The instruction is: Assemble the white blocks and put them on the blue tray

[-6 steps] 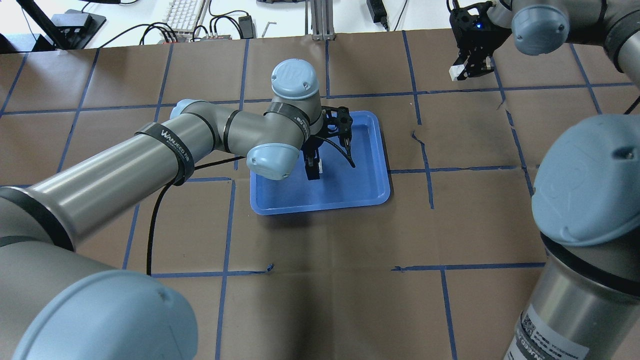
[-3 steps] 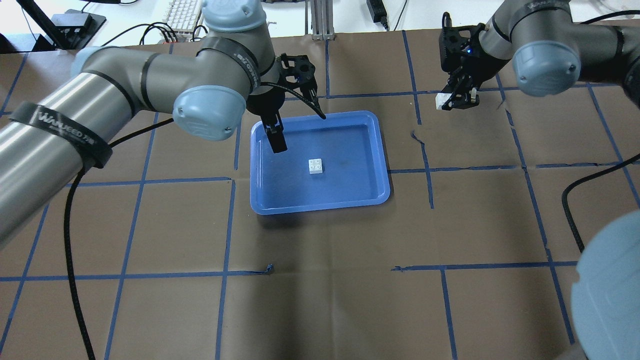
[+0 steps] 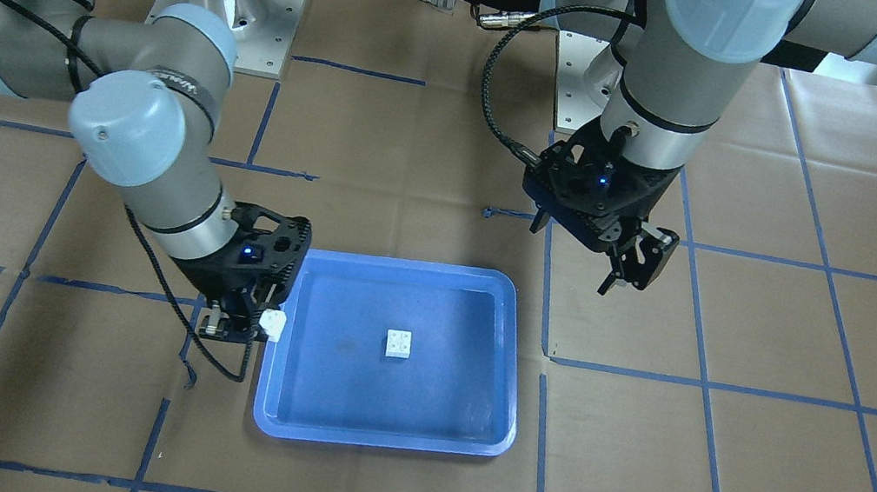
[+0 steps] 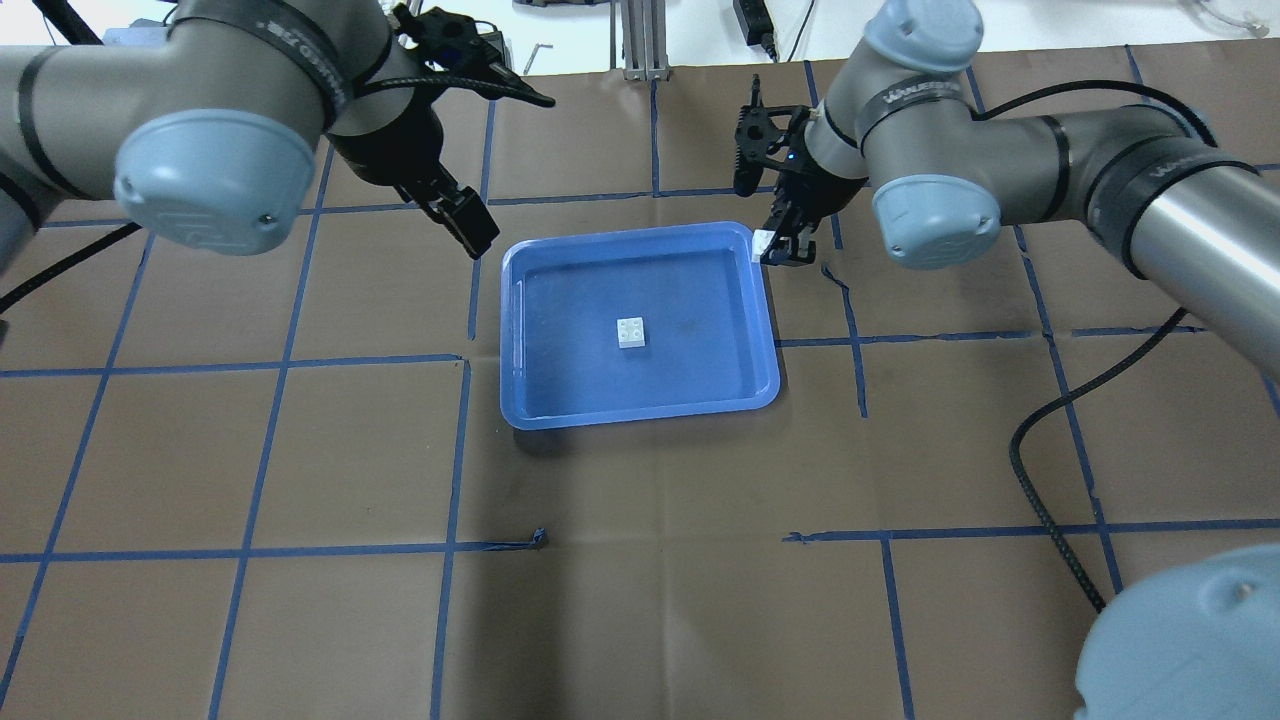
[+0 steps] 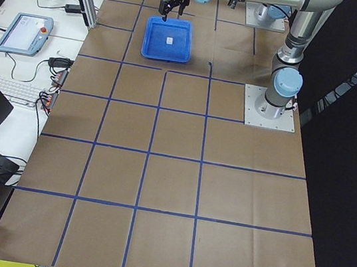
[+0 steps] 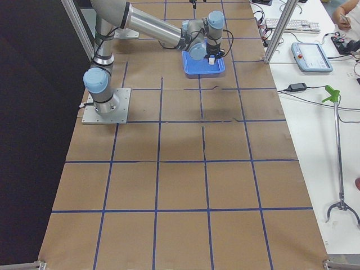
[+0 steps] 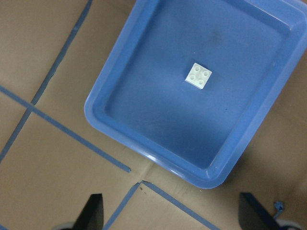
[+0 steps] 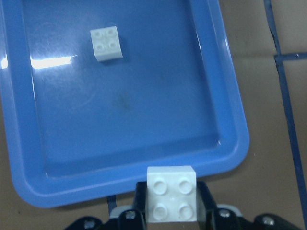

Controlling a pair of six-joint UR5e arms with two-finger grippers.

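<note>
The right hand (image 4: 776, 250) is clenched on a white block (image 8: 171, 194), gripping it by two opposite sides with its four studs facing up. It hangs over the far right corner of the blue tray (image 4: 640, 416) as seen from overhead. From the wrist camera the held block sits right at the tray's rim, above it rather than resting on it.

The other block (image 4: 631, 332) lies alone near the middle of the tray floor, flat, studs up, apart from every wall and touched by neither hand. The two blocks are not joined.

The left hand (image 3: 630, 272) is released and holds nothing. Its fingers (image 7: 93, 213) stand wide apart at the bottom edge of its own wrist view. It hovers off the tray, over the bare surface (image 4: 650, 600) just beyond the tray's far left corner in the overhead view, and its camera looks down on the tray and the loose block from above.

The surface is brown paper marked into squares with blue tape. The tray lies flat on it, between the two arms.
</note>
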